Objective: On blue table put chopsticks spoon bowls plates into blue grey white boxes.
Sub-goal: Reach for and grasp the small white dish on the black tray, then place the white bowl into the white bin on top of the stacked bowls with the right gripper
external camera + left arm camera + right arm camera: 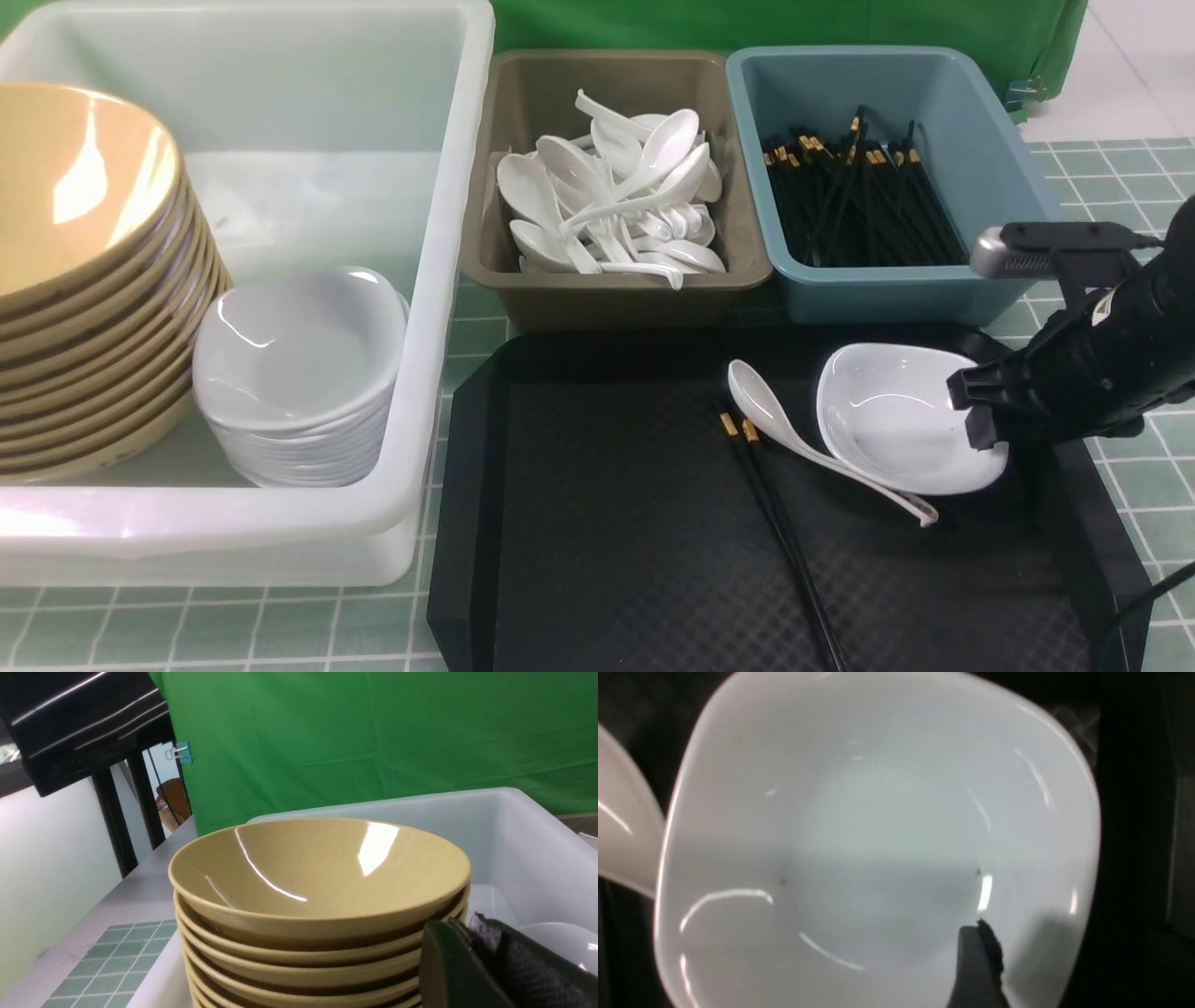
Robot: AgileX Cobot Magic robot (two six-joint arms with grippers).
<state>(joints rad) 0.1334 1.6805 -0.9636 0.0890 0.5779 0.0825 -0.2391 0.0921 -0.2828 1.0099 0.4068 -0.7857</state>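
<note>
From the front, the worktop [1120, 177] was pale green tile with white grout, backed by a green curtain [747, 23] and a strip of pale floor [1139, 65] at far right. A large white tub [448, 280] on the left held stacked tan bowls [84, 280] and, just to their right, stacked white plates [299, 373]. Further right stood an olive-grey bin [523, 93] of spoons [616, 196], then a blue bin [980, 121] of chopsticks [859, 205].

Nearer lay a black tray [607, 523]. It carried a loose spoon [803, 439], a loose pair of chopsticks [775, 523] and a loose plate [887, 420]. The right jaws sat at that plate's right rim (how open or closed they were I cannot tell).

The left wrist view looked across the bowls [317, 868] in the tub [514, 830] toward the curtain [373, 732]. A blue clip [182, 753] hung at the curtain's edge beside a black frame [84, 718]. The tiles [117, 961] gave way to a plain grey border. Only one finger [458, 970] of the left jaws showed, but they were shut on nothing.

The right wrist view was filled by the loose plate [878, 835] on the dark tray [1134, 858]. One finger [971, 970] reached inside its rim, and the loose spoon [621, 830] lay at the edge of the view.
</note>
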